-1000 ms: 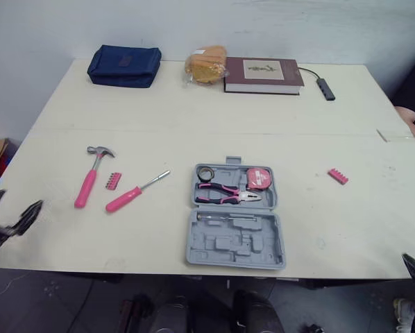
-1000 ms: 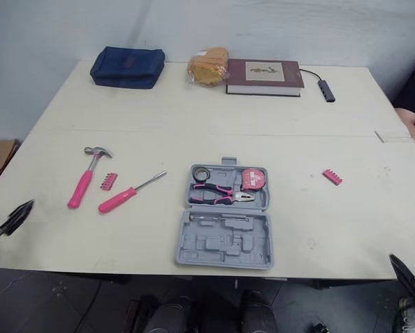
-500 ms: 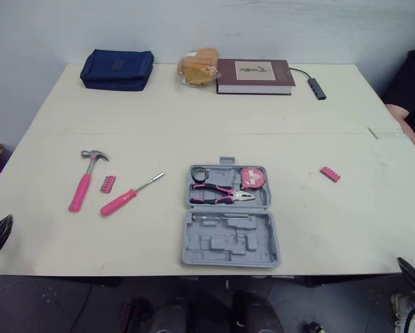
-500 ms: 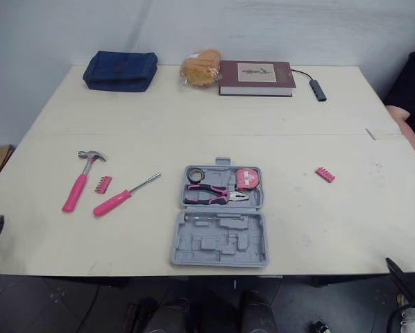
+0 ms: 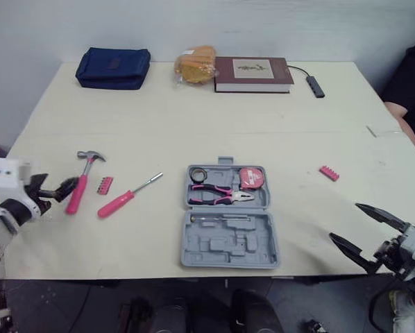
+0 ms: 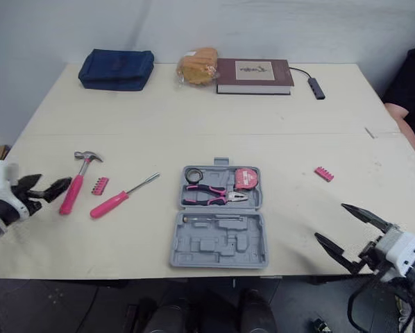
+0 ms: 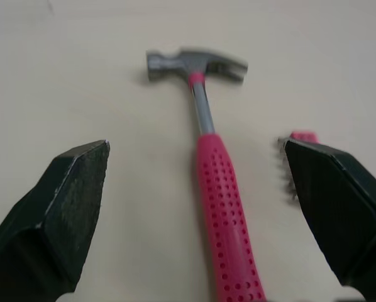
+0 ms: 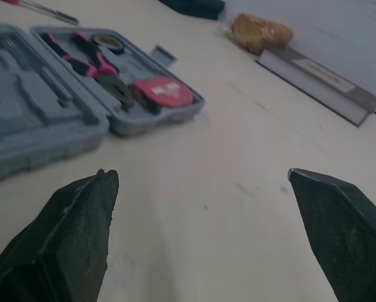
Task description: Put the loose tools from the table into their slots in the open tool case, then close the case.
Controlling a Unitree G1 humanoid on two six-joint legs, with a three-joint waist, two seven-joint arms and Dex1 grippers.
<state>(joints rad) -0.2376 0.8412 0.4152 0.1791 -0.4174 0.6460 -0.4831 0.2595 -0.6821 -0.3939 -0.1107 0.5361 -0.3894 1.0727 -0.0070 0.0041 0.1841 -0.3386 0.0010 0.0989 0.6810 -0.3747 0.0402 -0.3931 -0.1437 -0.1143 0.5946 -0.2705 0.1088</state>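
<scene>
My left gripper (image 7: 195,146) gapes wide, the hammer (image 7: 222,201) between its jaws. The bit strip (image 5: 106,184) lies just beside one jaw; closing may shove it. My right gripper (image 5: 344,220), wide too, faces the tool case (image 5: 230,243).

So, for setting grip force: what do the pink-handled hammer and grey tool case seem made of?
Pink-handled claw hammer: dimpled matte grip, probably rubber or soft plastic; shiny grey head and shank, likely steel. Grey tool case: dull moulded recesses, apparently hard plastic.
</scene>
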